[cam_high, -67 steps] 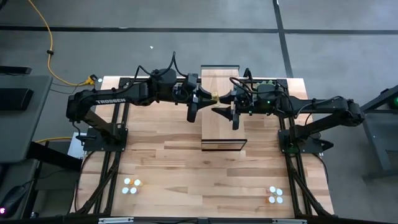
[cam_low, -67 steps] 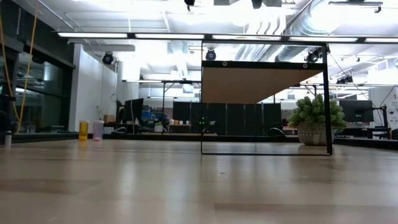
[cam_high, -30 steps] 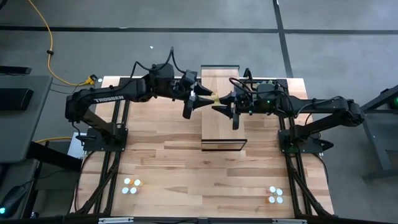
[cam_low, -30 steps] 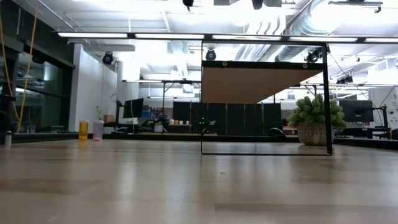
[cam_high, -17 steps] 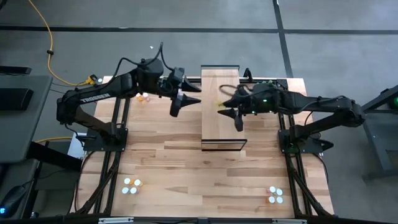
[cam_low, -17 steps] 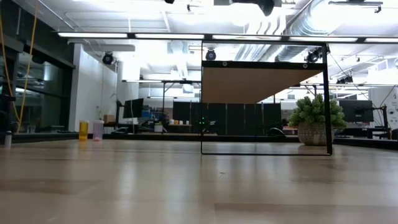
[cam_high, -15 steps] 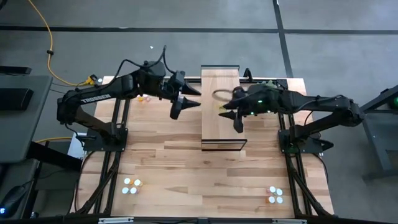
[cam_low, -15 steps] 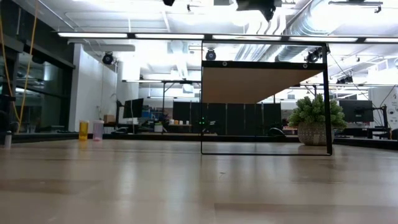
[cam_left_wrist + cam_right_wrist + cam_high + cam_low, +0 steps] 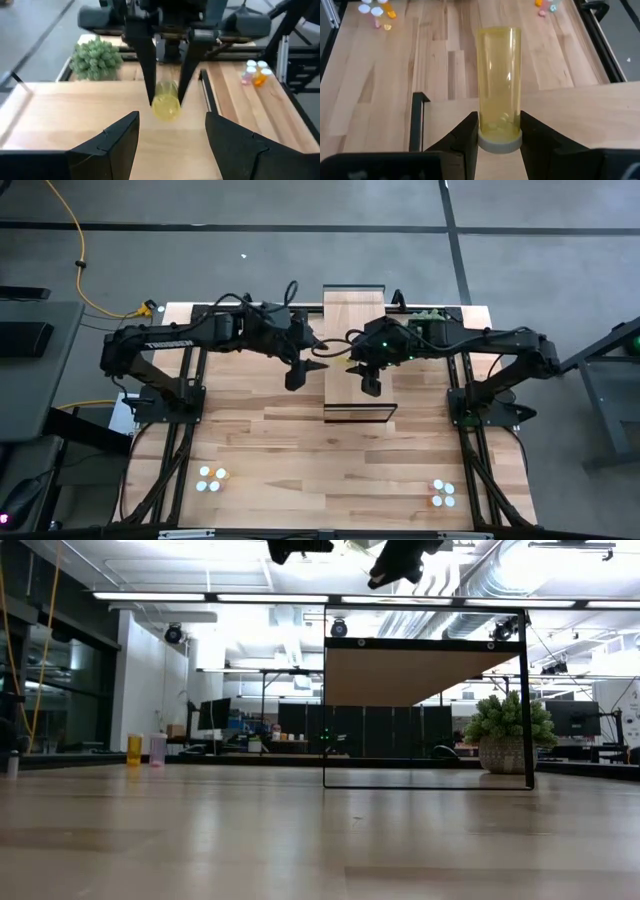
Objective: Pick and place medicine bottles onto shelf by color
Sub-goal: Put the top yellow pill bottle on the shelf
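My right gripper [image 9: 500, 131] pinched a yellow medicine bottle [image 9: 499, 87] by its white-capped end, holding it level above the shelf [image 9: 355, 385] near the shelf's left edge. My left gripper [image 9: 172, 132] hung with its jaws spread and nothing between them, facing that bottle from just off the shelf's left edge. More bottles [image 9: 211, 478] stood near the bench's front corners.
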Controlling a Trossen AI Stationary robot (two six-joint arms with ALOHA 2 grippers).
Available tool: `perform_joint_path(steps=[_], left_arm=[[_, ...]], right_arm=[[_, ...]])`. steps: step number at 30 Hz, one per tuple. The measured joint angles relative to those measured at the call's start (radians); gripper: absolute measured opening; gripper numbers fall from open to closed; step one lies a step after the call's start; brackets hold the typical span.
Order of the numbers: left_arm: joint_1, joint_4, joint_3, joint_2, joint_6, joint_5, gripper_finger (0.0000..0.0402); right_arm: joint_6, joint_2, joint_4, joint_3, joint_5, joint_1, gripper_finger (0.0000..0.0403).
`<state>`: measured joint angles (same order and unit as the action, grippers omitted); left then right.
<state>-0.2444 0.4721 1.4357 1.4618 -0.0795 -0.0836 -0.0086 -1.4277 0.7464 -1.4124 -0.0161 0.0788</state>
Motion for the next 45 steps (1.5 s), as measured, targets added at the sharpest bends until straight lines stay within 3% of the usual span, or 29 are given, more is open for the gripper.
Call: perform_joint_path(steps=[14,27,45], left_arm=[[0.041,-0.072,0.001,0.100,-0.012,0.016,0.0219],[0.050,-0.129,0.001,0.096,-0.011,0.013,0.0218],[0.051,-0.132,0.001,0.096,-0.009,0.009,0.0157]], right_arm=[[0.000,0.000,-0.010,0.000,-0.023,0.000,0.0103],[0.000,0.000,0.017,0.000,-0.022,0.000,0.0103],[0.000,0.000,0.017,0.000,-0.027,0.000,0.0103]])
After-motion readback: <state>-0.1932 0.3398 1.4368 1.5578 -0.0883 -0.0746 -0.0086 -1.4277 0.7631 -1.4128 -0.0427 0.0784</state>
